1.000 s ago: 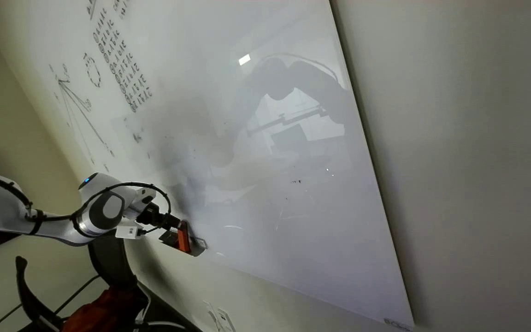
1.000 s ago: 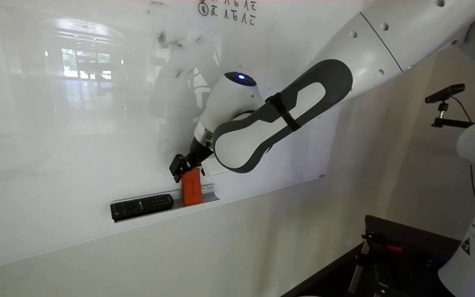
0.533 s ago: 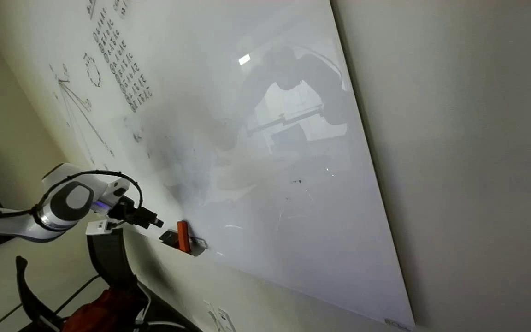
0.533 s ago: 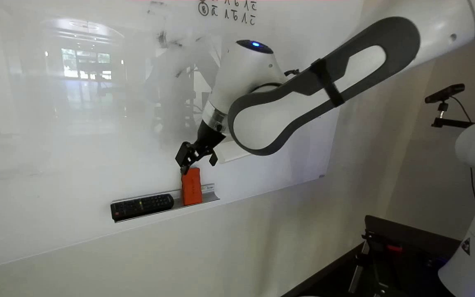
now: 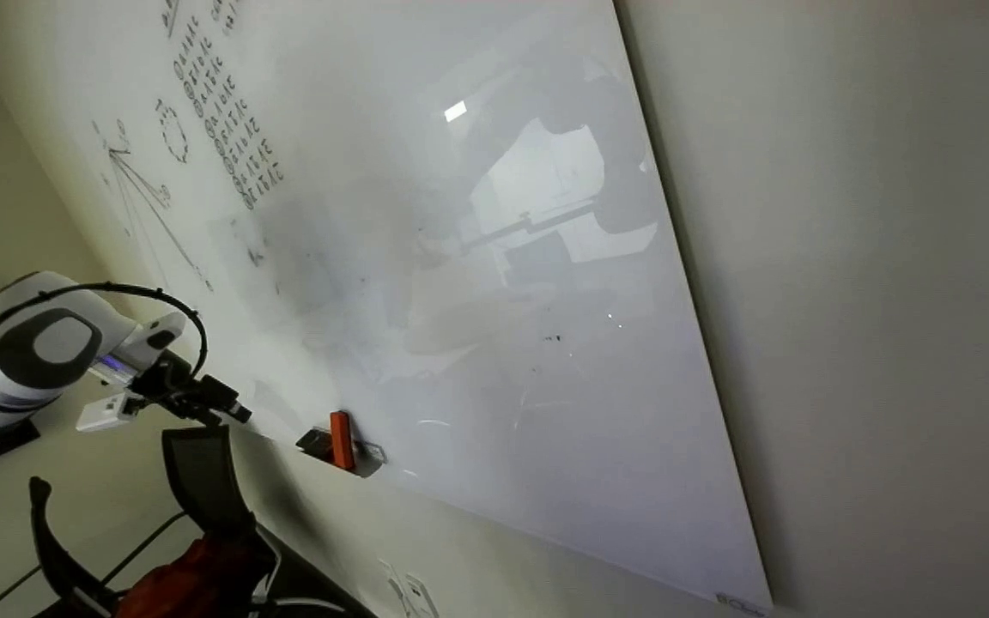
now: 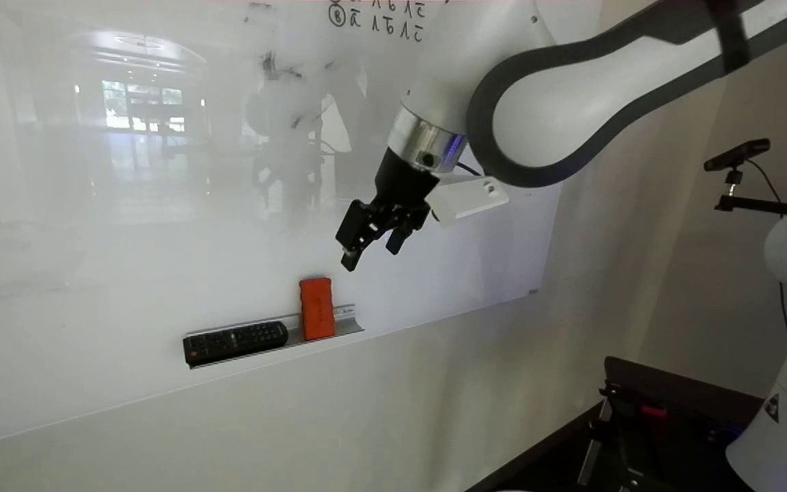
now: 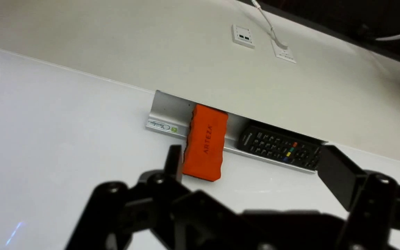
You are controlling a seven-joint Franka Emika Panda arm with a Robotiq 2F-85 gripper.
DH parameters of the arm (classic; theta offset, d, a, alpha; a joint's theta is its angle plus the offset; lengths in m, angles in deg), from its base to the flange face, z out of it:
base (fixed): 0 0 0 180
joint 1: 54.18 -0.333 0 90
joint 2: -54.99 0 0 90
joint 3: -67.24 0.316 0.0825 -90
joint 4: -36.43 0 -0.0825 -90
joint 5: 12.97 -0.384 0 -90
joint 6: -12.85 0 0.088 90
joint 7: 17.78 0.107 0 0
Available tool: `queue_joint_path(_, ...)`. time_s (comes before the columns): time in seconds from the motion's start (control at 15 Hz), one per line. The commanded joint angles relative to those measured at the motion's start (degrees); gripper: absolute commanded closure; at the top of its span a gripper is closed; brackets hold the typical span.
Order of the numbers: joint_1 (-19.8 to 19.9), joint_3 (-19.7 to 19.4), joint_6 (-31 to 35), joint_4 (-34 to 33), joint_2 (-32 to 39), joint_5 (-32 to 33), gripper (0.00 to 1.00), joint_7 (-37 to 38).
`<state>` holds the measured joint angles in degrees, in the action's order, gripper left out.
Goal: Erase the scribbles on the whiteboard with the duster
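Duster (image 7: 207, 144), red-orange, blocky, wavy-edged, stands in a silvery curved tray (image 7: 170, 109); my angular black pincer (image 6: 371, 254) gapes wide, holding nothing.

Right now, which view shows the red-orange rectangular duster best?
The wrist view: the red-orange rectangular duster appears largest, its ARTEZA lettering legible. Both exterior views show it smaller, standing in the silver metal tray, lettering unreadable.

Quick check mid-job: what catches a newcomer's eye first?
The red-orange duster, standing on end in the metal tray at the lower edge of the whiteboard, beside a black remote. Next, the pincer, open with nothing in it, clear of the duster. Then rows of black handwriting higher on the whiteboard.
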<state>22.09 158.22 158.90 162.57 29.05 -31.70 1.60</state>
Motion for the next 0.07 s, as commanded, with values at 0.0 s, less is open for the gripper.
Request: queue_joint_path(0.0,-13.59,-13.15,-4.29,2.22,4.1,3.72,0.0,0.76)
